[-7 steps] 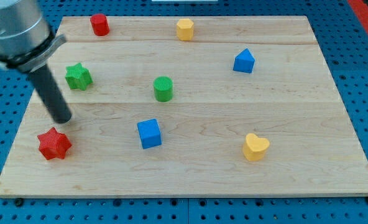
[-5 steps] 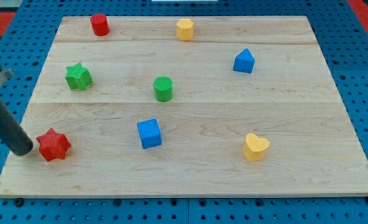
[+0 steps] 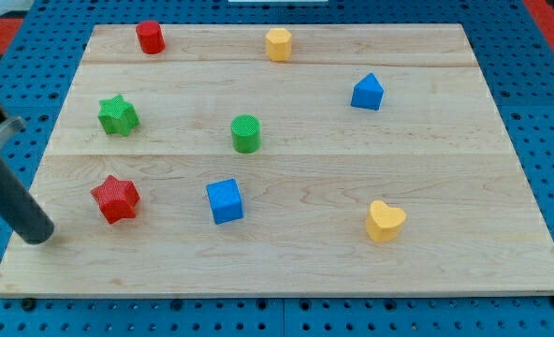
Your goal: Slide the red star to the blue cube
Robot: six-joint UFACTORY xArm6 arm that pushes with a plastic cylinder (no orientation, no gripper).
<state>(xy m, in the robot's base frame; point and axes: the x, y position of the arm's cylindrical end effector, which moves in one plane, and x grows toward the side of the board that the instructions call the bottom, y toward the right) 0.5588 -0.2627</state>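
Note:
The red star [image 3: 116,198] lies on the wooden board at the lower left. The blue cube [image 3: 225,200] sits to its right, a gap of about two blocks' width between them. My tip [image 3: 39,234] is at the board's lower left edge, to the left of and slightly below the red star, apart from it. The dark rod slants up to the view's left edge.
A green star [image 3: 118,115], a green cylinder [image 3: 245,133], a red cylinder [image 3: 150,37], a yellow hexagonal block [image 3: 278,43], a blue wedge-topped block [image 3: 368,92] and a yellow heart [image 3: 385,221] lie on the board [image 3: 445,168].
My tip swung from above the red star to its left, at the board's edge. The red star slid right and slightly up, towards the blue cube.

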